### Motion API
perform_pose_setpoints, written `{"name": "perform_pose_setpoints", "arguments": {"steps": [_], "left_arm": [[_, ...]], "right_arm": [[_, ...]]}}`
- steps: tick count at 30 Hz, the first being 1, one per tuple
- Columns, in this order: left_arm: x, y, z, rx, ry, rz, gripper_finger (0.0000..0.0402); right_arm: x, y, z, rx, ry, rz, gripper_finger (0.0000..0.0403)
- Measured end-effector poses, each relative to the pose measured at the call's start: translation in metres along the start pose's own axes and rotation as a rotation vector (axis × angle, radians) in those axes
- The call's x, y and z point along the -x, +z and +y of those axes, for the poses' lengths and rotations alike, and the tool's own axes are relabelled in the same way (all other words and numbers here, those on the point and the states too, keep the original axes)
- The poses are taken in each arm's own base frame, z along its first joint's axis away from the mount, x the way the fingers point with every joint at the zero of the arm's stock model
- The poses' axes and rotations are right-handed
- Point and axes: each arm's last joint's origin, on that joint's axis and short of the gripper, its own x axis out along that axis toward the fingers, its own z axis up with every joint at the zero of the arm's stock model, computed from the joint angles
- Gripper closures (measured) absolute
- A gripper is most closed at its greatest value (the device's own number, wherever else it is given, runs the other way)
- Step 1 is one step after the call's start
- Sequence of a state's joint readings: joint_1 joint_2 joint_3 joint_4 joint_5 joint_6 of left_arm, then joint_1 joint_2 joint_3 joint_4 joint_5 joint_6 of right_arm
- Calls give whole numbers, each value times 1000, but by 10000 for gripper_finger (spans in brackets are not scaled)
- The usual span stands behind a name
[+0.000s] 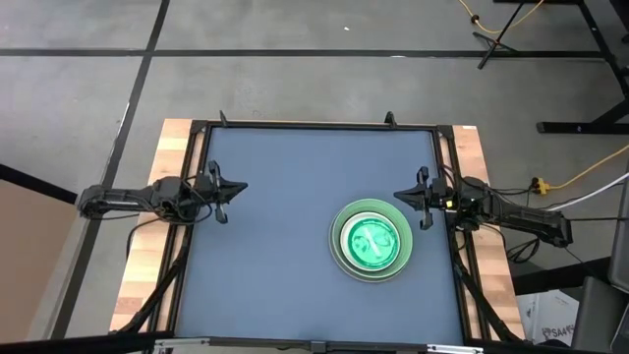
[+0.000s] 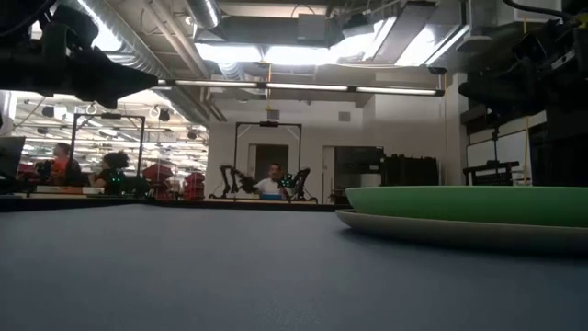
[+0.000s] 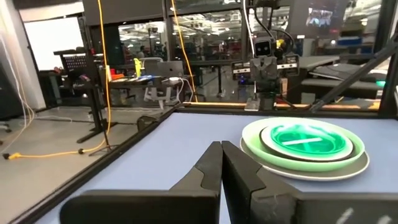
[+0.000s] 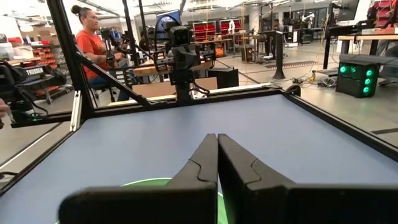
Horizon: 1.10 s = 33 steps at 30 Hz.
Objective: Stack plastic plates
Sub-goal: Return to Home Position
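Left gripper (image 1: 239, 186): fingers were pressed together, nothing held, at the left edge of the table (image 1: 285, 280).
Right gripper (image 1: 398, 195): same, closed and empty, at the right edge.
Plastic plates (image 1: 371, 241): I saw one nested pile just beside the right gripper.
Homing: I judged the right arm was already at rest, clear of the pile's rim.
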<state>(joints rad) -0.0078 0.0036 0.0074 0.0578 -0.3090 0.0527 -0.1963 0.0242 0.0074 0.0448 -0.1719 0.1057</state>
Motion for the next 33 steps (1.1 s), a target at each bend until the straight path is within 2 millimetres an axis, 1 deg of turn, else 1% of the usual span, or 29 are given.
{"name": "perform_pose_setpoints", "arguments": {"steps": [10,17,22,24,33], "left_arm": [[0,0,1,-15,2,2,401],[-1,0,1,-16,1,3,402],[-1,-1,1,-73,1,7,402],[-1,-1,1,-72,1,7,402],[-1,-1,1,-76,1,7,402]], "right_arm": [[0,0,0,-2,0,1,402],[0,0,0,34,-7,1,402],[0,-1,-2,114,-78,10,402],[0,-2,-3,113,-102,13,402],[0,-3,-3,105,-104,25,402]]}}
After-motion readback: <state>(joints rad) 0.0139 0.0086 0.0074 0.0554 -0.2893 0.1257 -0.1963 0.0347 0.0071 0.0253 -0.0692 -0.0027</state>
